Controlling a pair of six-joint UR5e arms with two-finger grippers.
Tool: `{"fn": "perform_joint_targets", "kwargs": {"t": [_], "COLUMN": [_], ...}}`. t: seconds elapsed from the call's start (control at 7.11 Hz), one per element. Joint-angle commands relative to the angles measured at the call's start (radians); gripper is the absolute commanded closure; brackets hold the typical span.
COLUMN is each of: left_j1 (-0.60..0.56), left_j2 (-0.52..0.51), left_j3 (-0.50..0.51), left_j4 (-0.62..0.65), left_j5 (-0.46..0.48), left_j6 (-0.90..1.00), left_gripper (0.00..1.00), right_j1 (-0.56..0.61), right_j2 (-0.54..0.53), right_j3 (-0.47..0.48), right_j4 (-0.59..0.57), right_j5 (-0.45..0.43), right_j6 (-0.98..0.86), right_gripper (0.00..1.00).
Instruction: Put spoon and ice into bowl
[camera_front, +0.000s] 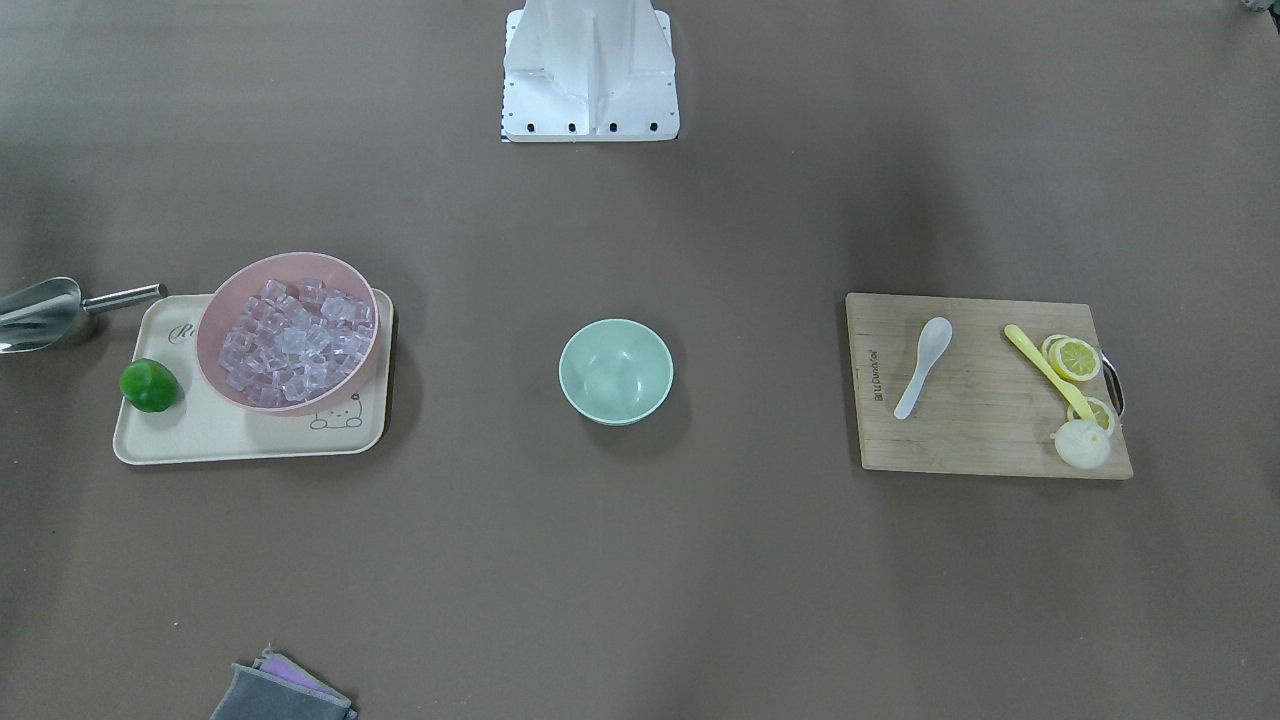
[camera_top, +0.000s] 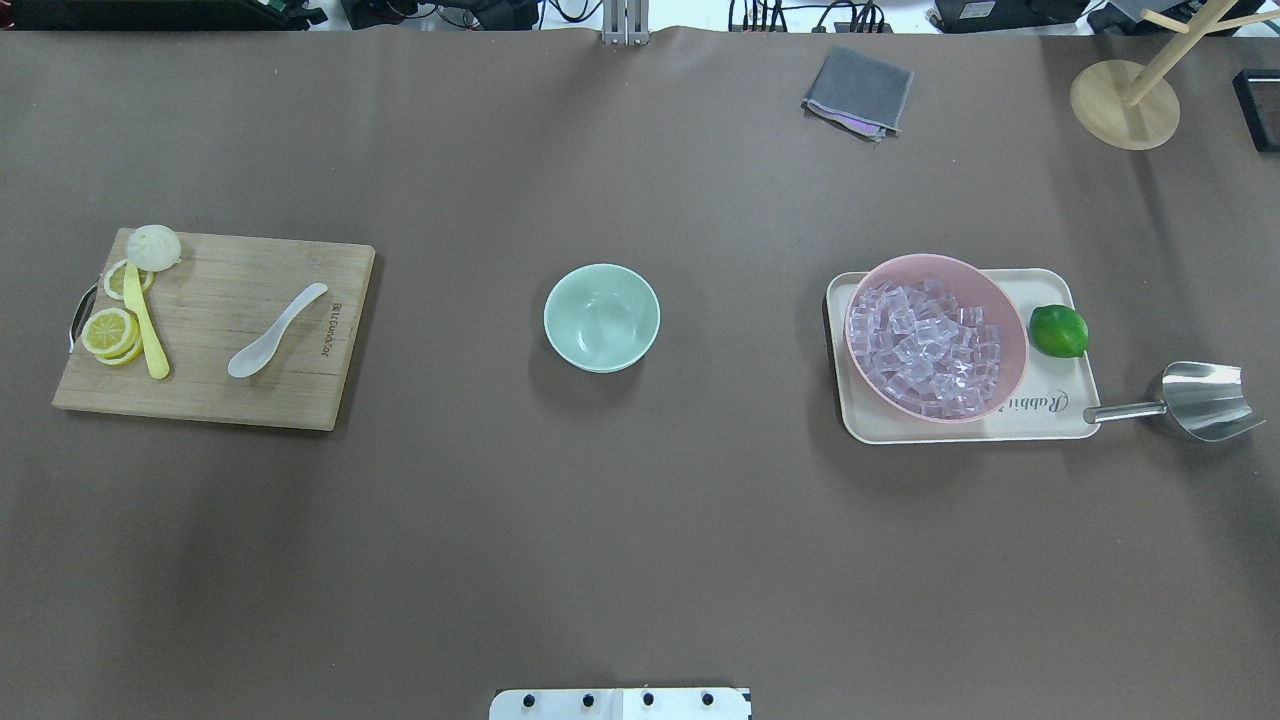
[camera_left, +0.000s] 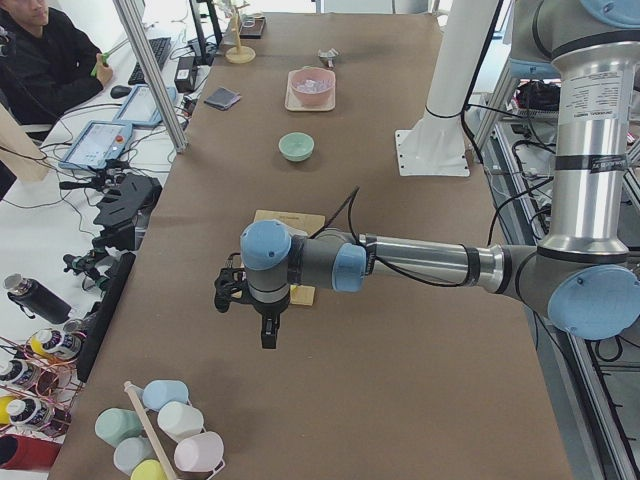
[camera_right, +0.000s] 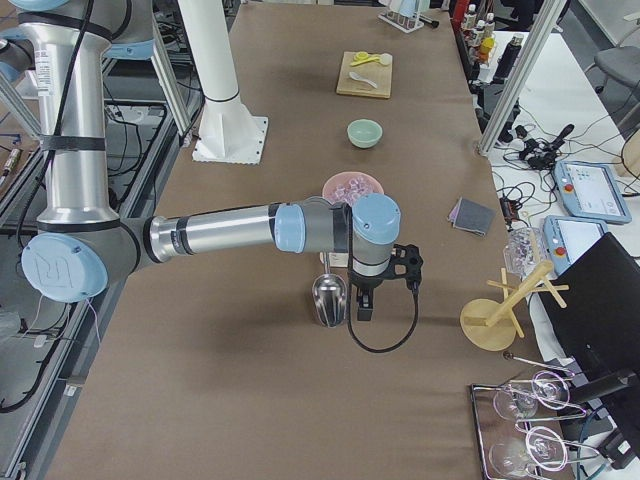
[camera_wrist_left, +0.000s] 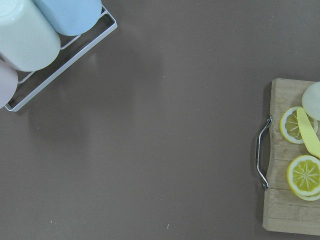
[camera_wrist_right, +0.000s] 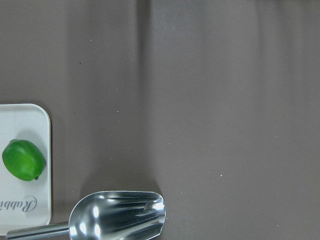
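Observation:
The white spoon (camera_front: 922, 366) lies on a wooden cutting board (camera_front: 980, 425); it also shows in the overhead view (camera_top: 275, 332). The mint-green bowl (camera_front: 615, 370) stands mid-table and looks empty in the overhead view (camera_top: 601, 317). Many clear ice cubes (camera_front: 295, 345) fill a pink bowl (camera_top: 1012, 345) on a cream tray (camera_top: 1040, 425). My left gripper (camera_left: 268, 335) hangs above the table beyond the board's end. My right gripper (camera_right: 362, 308) hangs by the steel scoop, beyond the tray. Both show only in side views, so I cannot tell whether they are open or shut.
A yellow utensil (camera_top: 147, 322), lemon slices (camera_top: 108, 331) and a white bun-like piece (camera_top: 153, 247) share the board. A lime (camera_top: 1058, 330) sits on the tray, a steel scoop (camera_top: 1205, 400) beside it. A grey cloth (camera_top: 858, 92) and a wooden stand (camera_top: 1125, 105) are at the far edge. A cup rack (camera_wrist_left: 30, 35) lies beyond the board.

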Motion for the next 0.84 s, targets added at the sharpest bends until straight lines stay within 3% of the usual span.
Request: {"fn": "perform_joint_targets", "kwargs": {"t": [0.0, 0.28, 0.42, 0.56, 0.7], "left_j1": [0.000, 0.003, 0.026, 0.117, 0.200], "left_j2": [-0.005, -0.023, -0.049, -0.059, -0.100], "left_j3": [-0.008, -0.030, -0.109, -0.123, -0.129], "left_j4": [-0.001, -0.014, -0.078, -0.194, -0.309], "left_j5": [0.000, -0.011, -0.029, -0.096, -0.100], "left_j6": [0.001, 0.000, -0.006, -0.014, -0.135], "left_gripper": [0.02, 0.02, 0.02, 0.02, 0.02], "right_j1": [0.000, 0.000, -0.005, -0.012, -0.029], "right_j2": [-0.001, 0.001, 0.007, 0.013, 0.002], "right_j3": [0.010, 0.008, 0.008, 0.008, -0.007], "right_j4": [0.000, 0.001, 0.005, 0.073, 0.172], "right_j5": [0.015, 0.012, 0.012, 0.018, 0.011], "right_j6": [0.000, 0.000, 0.000, -0.005, -0.003], "right_gripper": [0.00, 0.00, 0.00, 0.00, 0.00]}}
